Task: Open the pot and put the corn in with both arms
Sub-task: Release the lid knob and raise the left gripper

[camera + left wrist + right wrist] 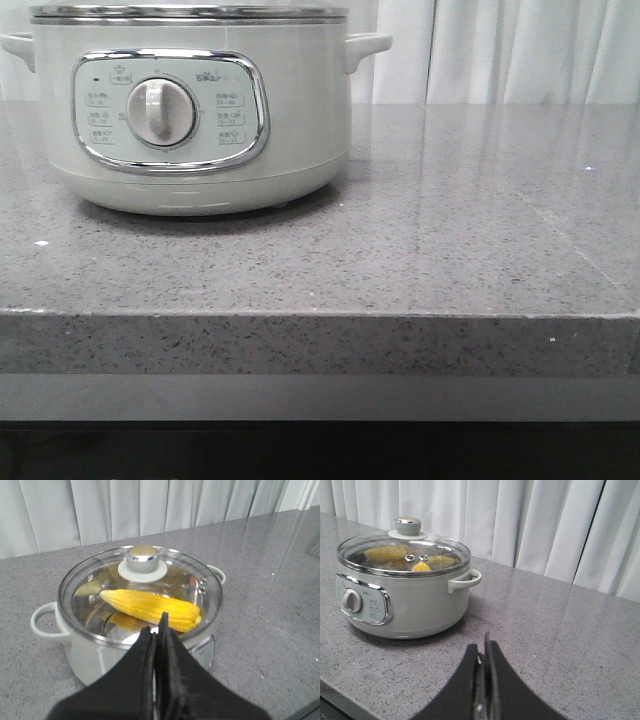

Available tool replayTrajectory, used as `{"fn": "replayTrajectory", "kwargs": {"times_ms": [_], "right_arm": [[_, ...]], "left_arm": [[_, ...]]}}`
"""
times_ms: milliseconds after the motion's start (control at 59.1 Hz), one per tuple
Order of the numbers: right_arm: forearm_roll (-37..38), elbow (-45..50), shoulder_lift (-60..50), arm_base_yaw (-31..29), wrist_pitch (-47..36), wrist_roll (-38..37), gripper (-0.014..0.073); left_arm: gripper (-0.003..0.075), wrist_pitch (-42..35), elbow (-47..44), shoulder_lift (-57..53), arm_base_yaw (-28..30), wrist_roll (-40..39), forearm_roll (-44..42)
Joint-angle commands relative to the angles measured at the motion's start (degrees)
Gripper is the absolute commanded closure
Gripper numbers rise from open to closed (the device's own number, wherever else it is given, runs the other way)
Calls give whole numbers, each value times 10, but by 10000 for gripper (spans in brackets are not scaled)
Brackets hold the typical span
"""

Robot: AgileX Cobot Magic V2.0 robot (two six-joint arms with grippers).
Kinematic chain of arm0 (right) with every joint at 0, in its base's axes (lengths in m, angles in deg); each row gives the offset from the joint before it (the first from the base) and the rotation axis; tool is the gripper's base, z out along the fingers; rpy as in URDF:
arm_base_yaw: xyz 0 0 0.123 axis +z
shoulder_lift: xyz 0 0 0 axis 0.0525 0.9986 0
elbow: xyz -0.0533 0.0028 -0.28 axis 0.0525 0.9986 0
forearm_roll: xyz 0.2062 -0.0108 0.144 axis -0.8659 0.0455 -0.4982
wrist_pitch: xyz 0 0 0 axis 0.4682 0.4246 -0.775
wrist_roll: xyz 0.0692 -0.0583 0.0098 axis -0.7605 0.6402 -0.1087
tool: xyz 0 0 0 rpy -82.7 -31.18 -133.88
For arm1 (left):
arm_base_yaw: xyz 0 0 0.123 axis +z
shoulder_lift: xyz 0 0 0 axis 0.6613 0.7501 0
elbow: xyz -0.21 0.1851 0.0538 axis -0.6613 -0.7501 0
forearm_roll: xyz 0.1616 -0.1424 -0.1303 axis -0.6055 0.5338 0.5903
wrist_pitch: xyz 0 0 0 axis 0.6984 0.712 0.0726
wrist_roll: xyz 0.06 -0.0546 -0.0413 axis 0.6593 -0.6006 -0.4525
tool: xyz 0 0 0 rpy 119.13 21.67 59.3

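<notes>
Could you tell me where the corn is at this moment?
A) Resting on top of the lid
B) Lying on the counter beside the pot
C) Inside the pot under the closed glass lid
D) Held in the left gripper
C: the corn shows through the glass lid, which sits closed on the pot, and both grippers are shut and empty.

Pot: the pot [190,110] sits ahead of me, over on my left side, big and pale grey-green, its top cut off by the frame edge.
Lid: on, its steel rim [188,14] running along the top of the pot body.
Panel: chrome-framed control panel [170,110] faces me, with a round dial [160,111] in the middle.
Handles: one side handle [366,47] juts out on the right, the other [17,47] just shows on the left.
Tabletop: speckled grey stone tabletop [450,230], glossy, its front edge close to me.
Backdrop: pale curtain [500,50] behind.
My fingers: none in this view.
</notes>
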Motion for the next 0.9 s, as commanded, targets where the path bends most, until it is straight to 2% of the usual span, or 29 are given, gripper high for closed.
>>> {"fn": "replayTrajectory", "kwargs": {"times_ms": [0, 338, 880], "right_arm": [[0, -16, 5, -2, -43, 3, 662], [0, -16, 5, -2, -43, 3, 662], [0, -16, 5, -2, -43, 3, 662]], "left_arm": [[738, -52, -30, -54, -5, 2, 9], [738, -76, -169, -226, -5, 2, 12], [738, -74, -179, -248, -5, 2, 12]]}}
